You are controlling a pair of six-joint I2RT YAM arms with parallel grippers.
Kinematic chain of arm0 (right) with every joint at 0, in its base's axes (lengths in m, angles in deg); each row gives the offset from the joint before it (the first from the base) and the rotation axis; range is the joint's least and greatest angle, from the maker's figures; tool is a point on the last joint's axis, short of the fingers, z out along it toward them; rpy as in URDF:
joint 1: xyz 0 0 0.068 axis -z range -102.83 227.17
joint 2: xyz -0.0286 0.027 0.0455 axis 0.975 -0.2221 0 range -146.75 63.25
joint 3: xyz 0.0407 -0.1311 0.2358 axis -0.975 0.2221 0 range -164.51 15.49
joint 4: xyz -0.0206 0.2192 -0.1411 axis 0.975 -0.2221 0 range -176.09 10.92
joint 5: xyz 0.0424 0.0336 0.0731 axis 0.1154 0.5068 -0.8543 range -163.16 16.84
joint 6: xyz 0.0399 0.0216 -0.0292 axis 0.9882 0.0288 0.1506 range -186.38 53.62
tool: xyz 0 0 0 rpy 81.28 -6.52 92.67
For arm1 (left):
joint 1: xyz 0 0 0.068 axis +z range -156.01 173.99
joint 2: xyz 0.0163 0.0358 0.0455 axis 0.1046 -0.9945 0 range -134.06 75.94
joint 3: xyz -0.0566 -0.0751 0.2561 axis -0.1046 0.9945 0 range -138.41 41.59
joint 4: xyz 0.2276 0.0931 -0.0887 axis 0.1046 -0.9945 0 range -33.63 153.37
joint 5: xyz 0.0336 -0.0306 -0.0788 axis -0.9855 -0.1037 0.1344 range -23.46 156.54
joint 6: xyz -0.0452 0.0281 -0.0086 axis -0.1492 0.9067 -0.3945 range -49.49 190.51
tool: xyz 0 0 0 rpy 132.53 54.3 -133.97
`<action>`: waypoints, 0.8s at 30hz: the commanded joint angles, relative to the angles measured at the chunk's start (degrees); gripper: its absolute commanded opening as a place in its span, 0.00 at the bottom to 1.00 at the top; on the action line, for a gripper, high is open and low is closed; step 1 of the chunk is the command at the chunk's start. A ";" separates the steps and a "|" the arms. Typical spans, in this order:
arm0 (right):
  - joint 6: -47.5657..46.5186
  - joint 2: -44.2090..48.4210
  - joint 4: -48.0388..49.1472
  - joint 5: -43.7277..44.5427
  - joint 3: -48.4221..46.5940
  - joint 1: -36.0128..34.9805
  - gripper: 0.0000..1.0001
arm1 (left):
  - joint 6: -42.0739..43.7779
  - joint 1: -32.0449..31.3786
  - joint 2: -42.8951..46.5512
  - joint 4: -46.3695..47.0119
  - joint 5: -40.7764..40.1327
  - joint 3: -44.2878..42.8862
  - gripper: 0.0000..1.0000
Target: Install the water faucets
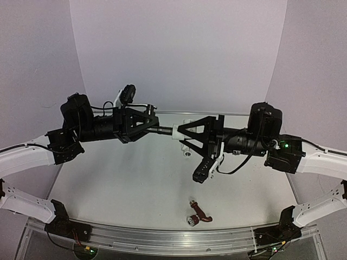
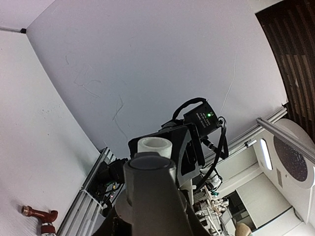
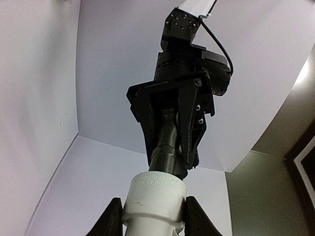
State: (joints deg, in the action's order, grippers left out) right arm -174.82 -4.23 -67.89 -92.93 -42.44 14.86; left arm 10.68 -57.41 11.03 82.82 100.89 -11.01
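The dark grey water faucet (image 1: 164, 129) is held level above the table, and my left gripper (image 1: 156, 128) is shut on it. Its end meets a white elbow fitting (image 1: 178, 132). My right gripper (image 1: 184, 134) is shut on that fitting. In the right wrist view, both dark pads (image 3: 111, 219) press the sides of the white fitting (image 3: 154, 196), and the grey faucet (image 3: 168, 142) rises out of it into the left gripper (image 3: 170, 156). The reddish-brown faucet (image 1: 198, 214) with its silvery end lies on the table near the front rail, and shows in the left wrist view as the reddish-brown faucet (image 2: 42, 215).
A metal rail (image 1: 162, 236) runs along the table's near edge between the two arm bases. White walls close in the back and both sides. A black cable (image 1: 238, 162) loops below the right wrist.
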 commanded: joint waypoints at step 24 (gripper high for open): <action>122.69 -7.66 -6.43 -13.10 -19.13 6.66 0.21 | 46.06 -1.90 8.35 -13.16 -0.77 -4.57 0.00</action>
State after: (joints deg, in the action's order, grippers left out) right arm -82.17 -9.96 -81.47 -100.89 -56.64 15.90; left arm 46.60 -58.05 17.51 75.30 100.40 -12.74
